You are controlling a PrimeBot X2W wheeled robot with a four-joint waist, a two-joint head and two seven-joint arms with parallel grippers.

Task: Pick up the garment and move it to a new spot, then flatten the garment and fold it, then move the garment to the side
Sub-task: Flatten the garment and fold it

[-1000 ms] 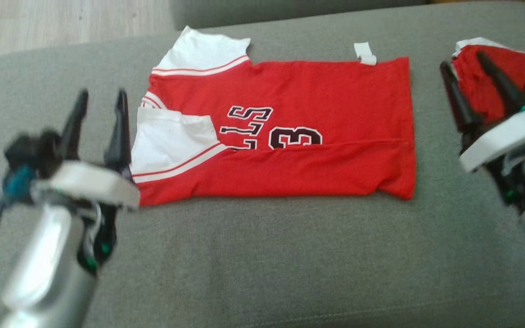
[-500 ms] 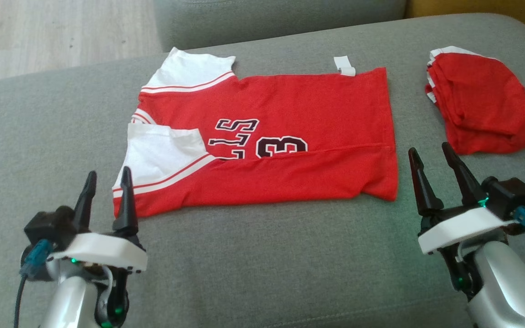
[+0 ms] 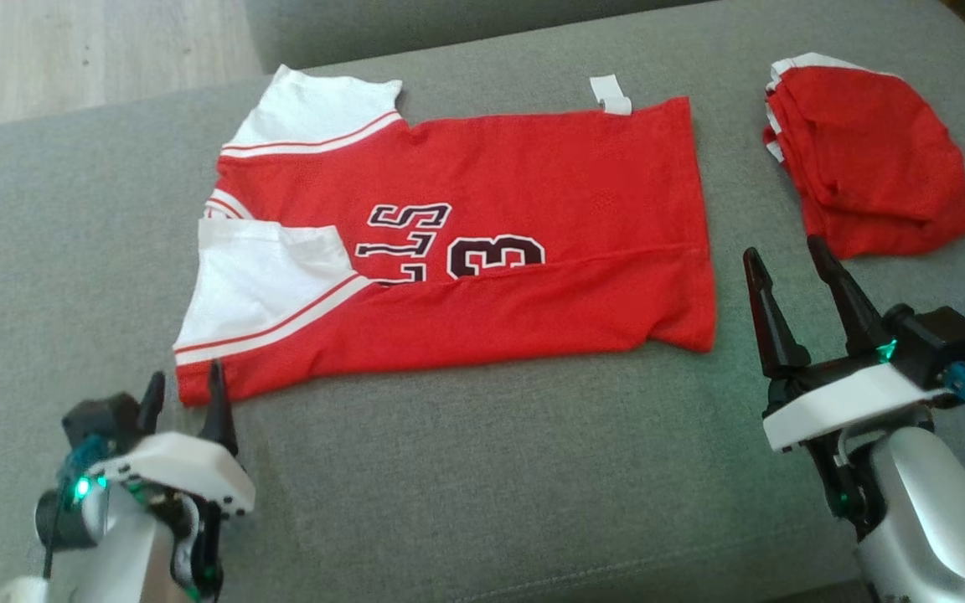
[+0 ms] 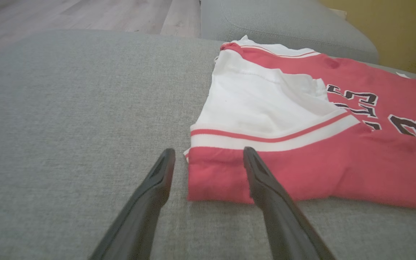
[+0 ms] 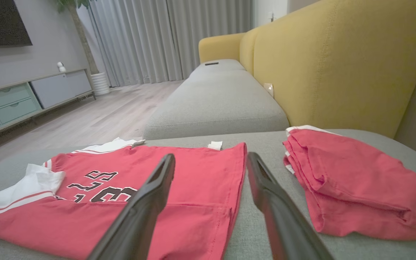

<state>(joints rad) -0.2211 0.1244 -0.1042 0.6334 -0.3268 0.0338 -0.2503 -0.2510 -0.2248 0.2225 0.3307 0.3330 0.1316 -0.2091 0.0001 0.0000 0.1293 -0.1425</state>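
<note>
Jaws on both arms stand spread wide and hold nothing. The left jaws point at the near corner of the red jersey [image 3: 482,193]. In the left wrist view that corner lies between the two dark fingers [image 4: 150,202], and whether either tip touches the cloth cannot be told. The right jaws hang just off the jersey's other near corner, and their fingers [image 3: 771,310] rise between the jersey's end edge and a folded red garment [image 3: 868,159].

The jersey [image 4: 338,169] lies flat ahead of both jaws, spanning the stretch between them. Its long near edge is folded over onto the body, half covering the dark lettering and number. A white sleeve with red stripes is turned in on top at the left jaws' end. A second white sleeve sticks out at the far edge. A small white tag [image 3: 611,94] pokes out from the far edge, nearer the right jaws' end.

In the right wrist view the jersey [image 5: 200,180] runs off to the left of the fingers and the folded red garment [image 5: 352,180] sits just to their right, apart from it. Both lie on a grey sofa seat [image 3: 482,486]. Beyond the right jaws are another grey seat cushion [image 5: 219,104], a yellow sofa back [image 5: 338,65], a wooden floor [image 5: 96,115] and grey curtains [image 5: 164,39].
</note>
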